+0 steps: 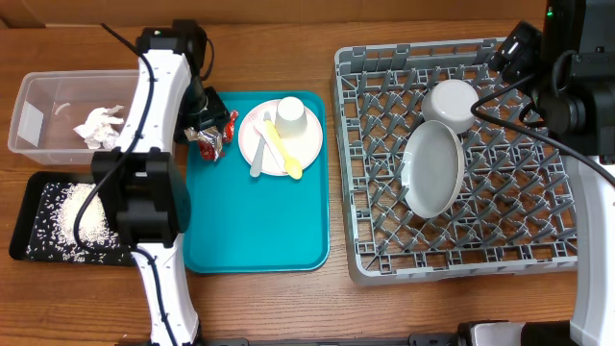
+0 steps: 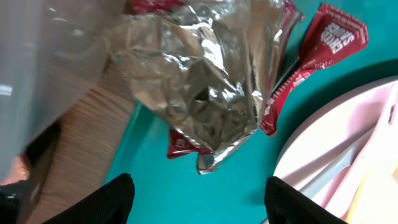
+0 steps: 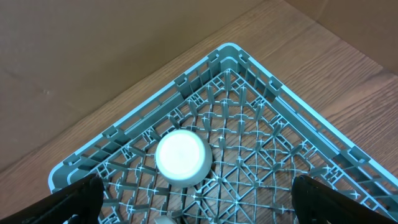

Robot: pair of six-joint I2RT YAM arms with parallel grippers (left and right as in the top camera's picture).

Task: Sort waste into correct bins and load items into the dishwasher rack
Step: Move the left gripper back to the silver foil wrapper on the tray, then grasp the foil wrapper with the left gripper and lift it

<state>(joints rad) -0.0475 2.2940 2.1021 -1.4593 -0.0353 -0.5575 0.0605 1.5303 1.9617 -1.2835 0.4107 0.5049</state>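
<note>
The crumpled foil wrapper is seen closest of all, filling the left wrist view just ahead of the left gripper. Its fingers are spread wide with nothing between them, a stance judged to be set for closing on the foil. The wrapper is lying at the upper left corner of the teal tray, partly over its edge and near the pale pink plate. On that plate the white cup and the yellow spoon are left waiting, presumably because waste is taken first. The clear tub, where a white napkin is already placed, is sited just beyond the left arm, so only a short carry is called for. Rice is gathered in the black tray. In the dishwasher rack the grey plate is leaned among the pegs and the bowl is set mouth down — so that water would drain. The right gripper is held above the rack's corner, fingers parted and empty.
</note>
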